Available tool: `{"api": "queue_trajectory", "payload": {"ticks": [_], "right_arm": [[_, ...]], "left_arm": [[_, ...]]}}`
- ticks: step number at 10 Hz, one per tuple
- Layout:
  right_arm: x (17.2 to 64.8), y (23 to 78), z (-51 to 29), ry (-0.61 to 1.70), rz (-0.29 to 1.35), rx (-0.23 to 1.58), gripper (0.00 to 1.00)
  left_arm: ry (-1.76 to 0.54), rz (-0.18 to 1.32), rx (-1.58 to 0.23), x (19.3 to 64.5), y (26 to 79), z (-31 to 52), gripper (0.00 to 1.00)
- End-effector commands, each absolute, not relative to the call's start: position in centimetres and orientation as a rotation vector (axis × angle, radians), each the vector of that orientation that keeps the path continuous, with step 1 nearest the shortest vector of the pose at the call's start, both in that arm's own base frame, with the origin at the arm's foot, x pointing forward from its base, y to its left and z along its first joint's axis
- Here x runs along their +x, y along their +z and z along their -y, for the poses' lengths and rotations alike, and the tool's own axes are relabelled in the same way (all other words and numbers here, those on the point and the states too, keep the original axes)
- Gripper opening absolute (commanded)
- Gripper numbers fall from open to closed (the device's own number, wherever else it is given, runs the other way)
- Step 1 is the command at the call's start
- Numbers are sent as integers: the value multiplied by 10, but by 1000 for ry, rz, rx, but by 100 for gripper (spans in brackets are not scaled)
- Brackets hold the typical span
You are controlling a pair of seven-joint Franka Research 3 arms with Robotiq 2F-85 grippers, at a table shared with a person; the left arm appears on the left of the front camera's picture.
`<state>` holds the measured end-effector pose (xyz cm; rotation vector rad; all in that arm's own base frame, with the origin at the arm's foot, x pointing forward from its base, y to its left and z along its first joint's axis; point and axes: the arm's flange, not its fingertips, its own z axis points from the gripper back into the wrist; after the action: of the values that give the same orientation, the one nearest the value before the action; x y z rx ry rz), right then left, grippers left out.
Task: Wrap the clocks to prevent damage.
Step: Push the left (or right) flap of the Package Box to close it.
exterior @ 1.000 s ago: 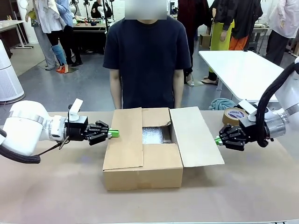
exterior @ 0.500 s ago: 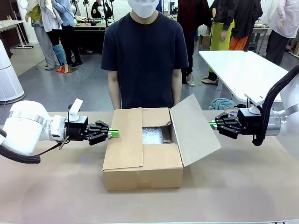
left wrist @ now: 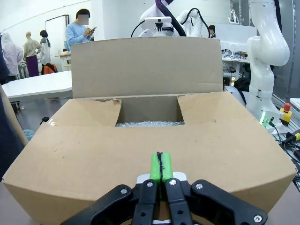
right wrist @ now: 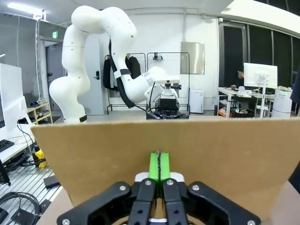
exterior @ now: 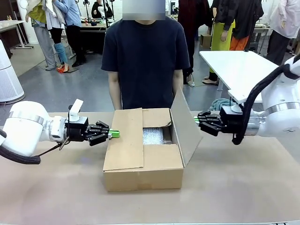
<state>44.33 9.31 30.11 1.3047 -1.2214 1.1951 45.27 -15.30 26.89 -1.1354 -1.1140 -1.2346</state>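
Cardboard box (exterior: 143, 173) sits mid-table (exterior: 243, 192), near wall facing the robot. Near flap and left flap (exterior: 124, 140) lie folded flat over the top.

Left gripper (exterior: 114, 134): fingers pressed together, green pads meeting, nothing held. Tip is at the box's left top edge, over the left flap; contact can't be judged.

Right flap (exterior: 185, 126) stands tilted up. Right gripper (exterior: 197, 120), likewise pinched closed and empty, has its tip against the flap's outer face.

Through the remaining gap shows bubble wrap (exterior: 153, 136). Clocks themselves hidden, probably beneath it, not confirmed.

Person (exterior: 146, 61) stands at the far side, arms down.

Handling, as judged: flaps are light and stiff and hinge at the crease, so push on the flat face near the free edge. Wrap is soft and slippery, so pinch an edge. Clocks are likely fragile, so hold by the rim through the padding.
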Motion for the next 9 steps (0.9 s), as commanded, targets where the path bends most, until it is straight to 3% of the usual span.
{"api": "queue_trajectory", "payload": {"ticks": [1, 5, 9], "right_arm": [[453, 296, -117, 1202, 1213, 1276, 1], [456, 255, -138, 1228, 1110, 1252, 1], [454, 239, -134, 1226, 1108, 1221, 1]], "left_arm": [[-1235, 1107, -1123, 452, 266, 153, 0], [-1235, 1107, -1123, 452, 266, 153, 0], [-1235, 1107, -1123, 452, 266, 153, 0]]}}
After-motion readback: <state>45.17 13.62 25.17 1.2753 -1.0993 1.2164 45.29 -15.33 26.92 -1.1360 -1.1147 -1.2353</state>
